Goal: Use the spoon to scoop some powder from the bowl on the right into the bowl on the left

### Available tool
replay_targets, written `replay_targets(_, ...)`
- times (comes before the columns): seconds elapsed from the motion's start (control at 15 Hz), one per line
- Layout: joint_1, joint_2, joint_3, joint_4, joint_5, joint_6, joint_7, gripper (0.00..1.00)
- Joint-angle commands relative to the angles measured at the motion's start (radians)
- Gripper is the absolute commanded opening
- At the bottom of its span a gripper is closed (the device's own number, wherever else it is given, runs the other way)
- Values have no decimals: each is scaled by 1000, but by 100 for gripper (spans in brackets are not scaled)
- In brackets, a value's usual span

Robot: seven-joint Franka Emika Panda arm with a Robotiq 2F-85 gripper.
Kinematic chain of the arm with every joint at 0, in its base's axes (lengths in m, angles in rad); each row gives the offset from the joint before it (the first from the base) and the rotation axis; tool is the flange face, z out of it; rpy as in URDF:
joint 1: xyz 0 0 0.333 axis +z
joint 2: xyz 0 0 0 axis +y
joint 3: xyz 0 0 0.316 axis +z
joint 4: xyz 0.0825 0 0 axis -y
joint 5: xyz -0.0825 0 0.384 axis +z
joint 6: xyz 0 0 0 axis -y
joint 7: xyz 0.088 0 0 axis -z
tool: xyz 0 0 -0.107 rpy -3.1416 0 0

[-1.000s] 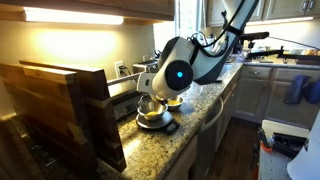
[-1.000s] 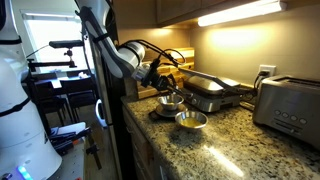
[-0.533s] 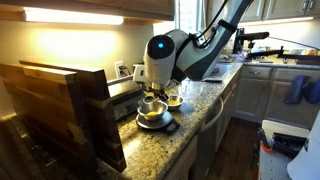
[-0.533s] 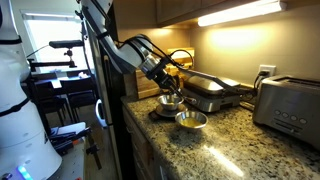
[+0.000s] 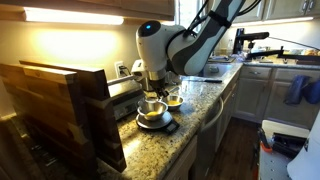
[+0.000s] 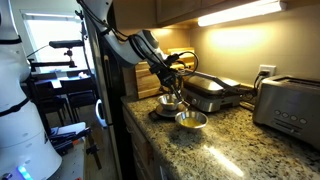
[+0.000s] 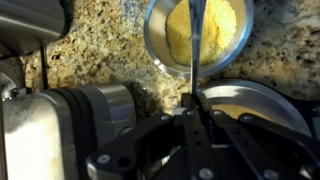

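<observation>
My gripper (image 7: 193, 106) is shut on the thin handle of the spoon (image 7: 195, 55). The handle reaches out over a metal bowl (image 7: 160, 50) filled with yellowish powder (image 7: 225, 30). The spoon's tip is cut off by the top edge of the wrist view. A second metal bowl (image 7: 250, 100) lies right below the fingers, partly hidden by them. In both exterior views the gripper (image 5: 152, 90) (image 6: 168, 82) hangs just above the two bowls (image 5: 152, 113) (image 6: 190, 120) on the granite counter. One of them stands on a dark flat base (image 5: 160, 126).
Thick wooden cutting boards stand on edge close beside the bowls. A flat grill (image 6: 212, 92) and a toaster (image 6: 287, 105) sit along the wall. The counter's front edge (image 6: 140, 135) runs near the bowls, with open floor beyond.
The arm's wrist has turned over the bowls. The gripper stayed shut on the spoon; the bowls have not moved.
</observation>
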State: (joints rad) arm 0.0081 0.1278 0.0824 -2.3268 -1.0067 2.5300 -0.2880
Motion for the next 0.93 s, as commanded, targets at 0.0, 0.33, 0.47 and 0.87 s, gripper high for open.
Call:
replay_targets(0.0,-22,-64,-19,-18,175,-8,-135,4)
replay_targets(0.33,-51,-104,-65,-9,344,-16,-198,4)
replay_targets(0.47,-63,-115,-91,-8,380,-10,-191,4)
replay_targets(0.87,-65,-81,-115,13,362,-1,-172,6)
